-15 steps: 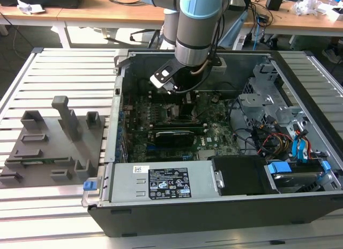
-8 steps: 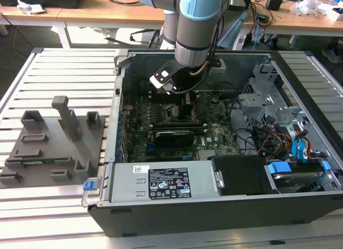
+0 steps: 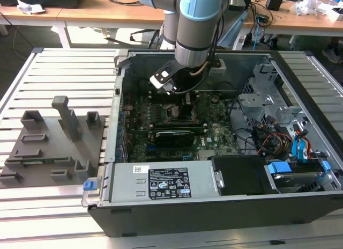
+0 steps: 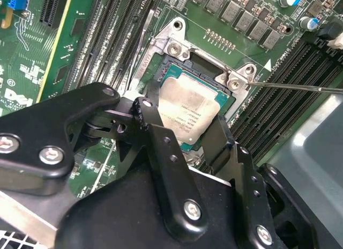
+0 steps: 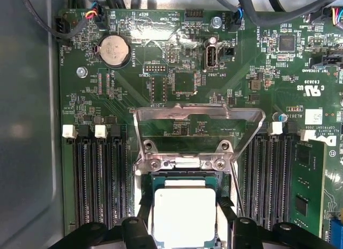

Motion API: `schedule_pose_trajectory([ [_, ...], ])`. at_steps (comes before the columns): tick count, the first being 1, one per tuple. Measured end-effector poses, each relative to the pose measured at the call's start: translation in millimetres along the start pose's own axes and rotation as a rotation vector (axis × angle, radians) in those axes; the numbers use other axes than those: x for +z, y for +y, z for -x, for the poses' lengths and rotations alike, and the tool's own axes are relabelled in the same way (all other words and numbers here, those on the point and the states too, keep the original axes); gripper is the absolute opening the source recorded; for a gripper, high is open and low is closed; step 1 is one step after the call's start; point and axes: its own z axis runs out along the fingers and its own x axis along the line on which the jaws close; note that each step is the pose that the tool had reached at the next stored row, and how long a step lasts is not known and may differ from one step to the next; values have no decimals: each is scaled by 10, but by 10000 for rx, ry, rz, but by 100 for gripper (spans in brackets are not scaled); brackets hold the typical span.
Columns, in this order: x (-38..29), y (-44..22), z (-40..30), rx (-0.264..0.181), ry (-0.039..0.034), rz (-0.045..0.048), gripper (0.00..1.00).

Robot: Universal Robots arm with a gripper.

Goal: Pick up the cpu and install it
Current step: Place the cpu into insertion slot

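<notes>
Gripper [image 4: 187, 128] closest to the lens in the second wrist view. Its black fingers [image 4: 158, 141] sit on two opposite edges of the cpu [image 4: 190, 107] and look pressed in on it, so I judge it pinched by the sides, with the silvery top uncovered. An edge hold makes sense, since nothing then touches the contact side underneath.

The cpu is inside the outline of the socket [image 4: 209, 64] on the motherboard [image 5: 246, 56], flat and square to it. I can't tell whether it is fully seated or just above the pins. The first wrist view shows the cpu [image 5: 185, 214] centred between the memory slots [image 5: 99, 179] on both sides.

The metal hold-down frame [image 5: 198, 117] is flipped up and back, and the thin wire lever [image 4: 295, 87] is swung out to the side. That leaves the socket open from above, which is why the chip can go straight down.

In the exterior view the arm [image 3: 195, 29] reaches down into the open computer case [image 3: 187, 187]. The grey tray blocks [image 3: 48, 152] sit close together on one plate, on the exterior view's left.
</notes>
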Motion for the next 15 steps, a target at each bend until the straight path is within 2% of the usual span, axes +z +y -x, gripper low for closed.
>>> schedule_pose_trajectory([
  [1, 2, 1, 0, -2, 6, 6, 56],
  [2, 2, 1, 0, -1, 5, 3, 62],
  [5, -11, 0, 1, 0, 1, 1, 62],
  [7, -62, -2, 3, 0, -1, 0, 62],
  [8, -133, -5, 4, 0, -2, 0, 62],
  [11, -177, -7, 4, -1, -3, 0, 62],
  [15, -198, -13, 0, 2, -3, 2, 35],
])
